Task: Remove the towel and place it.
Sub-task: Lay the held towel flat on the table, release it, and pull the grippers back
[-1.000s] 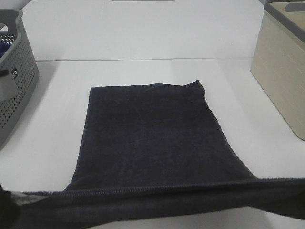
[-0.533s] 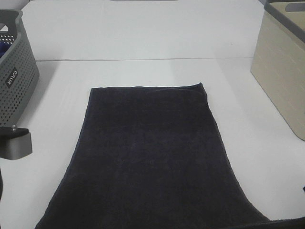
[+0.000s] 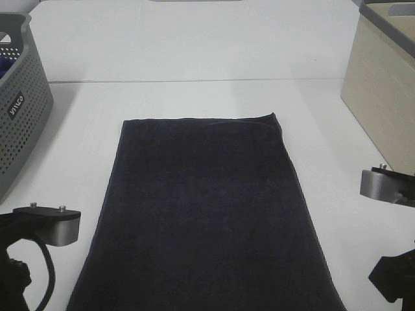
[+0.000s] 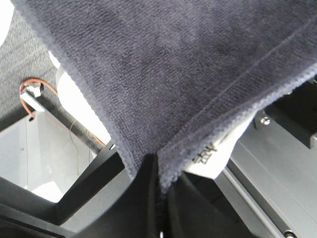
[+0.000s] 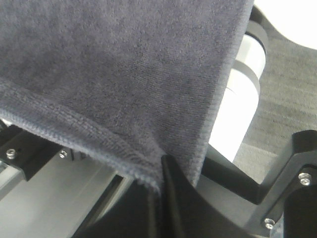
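The dark charcoal towel [image 3: 204, 207] lies spread flat on the white table [image 3: 194, 45], its far edge mid-table and its near end running off the bottom of the exterior view. In the left wrist view my left gripper [image 4: 157, 166] is shut on a hemmed corner of the towel [image 4: 188, 74]. The right wrist view shows my right gripper [image 5: 161, 166] shut on the other near corner of the towel [image 5: 114, 69]. In the exterior view only the arms' grey wrist blocks show, the left one [image 3: 48, 223] and the right one [image 3: 388, 184], on either side of the towel.
A grey perforated basket [image 3: 19, 103] stands at the table's left edge. A beige basket [image 3: 382, 84] stands at the right edge. Below the grippers the wrist views show metal frame parts [image 4: 39, 148] and grey floor [image 5: 292, 79].
The raised band of towel across the front has dropped out of view, and the cloth now lies flat and longer. The right arm's wrist block has come into view at the lower right, and the left one has moved lower and to the right.
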Tool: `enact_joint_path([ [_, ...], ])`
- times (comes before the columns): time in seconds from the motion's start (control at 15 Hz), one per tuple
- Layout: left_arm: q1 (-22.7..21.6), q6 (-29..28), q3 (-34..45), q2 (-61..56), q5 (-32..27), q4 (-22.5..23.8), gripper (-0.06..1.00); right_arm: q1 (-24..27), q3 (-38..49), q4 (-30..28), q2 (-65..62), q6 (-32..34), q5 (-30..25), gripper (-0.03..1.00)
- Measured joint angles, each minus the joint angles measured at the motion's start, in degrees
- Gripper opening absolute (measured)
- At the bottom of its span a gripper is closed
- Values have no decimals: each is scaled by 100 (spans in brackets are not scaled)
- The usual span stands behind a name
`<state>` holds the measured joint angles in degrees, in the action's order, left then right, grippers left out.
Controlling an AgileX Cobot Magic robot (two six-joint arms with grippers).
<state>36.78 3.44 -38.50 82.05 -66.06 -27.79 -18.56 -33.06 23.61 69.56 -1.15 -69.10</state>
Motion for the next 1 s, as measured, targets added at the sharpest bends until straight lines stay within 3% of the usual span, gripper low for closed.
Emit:
enact_joint_path([
  [0.6, 0, 97, -963, 1455, -189, 229, 0, 6, 0, -229, 1352, -435, 52, 2],
  [1.0, 0, 510, -1662, 2561, -309, 46, 0, 6, -11, 350, 2618, -1054, 745, 2],
])
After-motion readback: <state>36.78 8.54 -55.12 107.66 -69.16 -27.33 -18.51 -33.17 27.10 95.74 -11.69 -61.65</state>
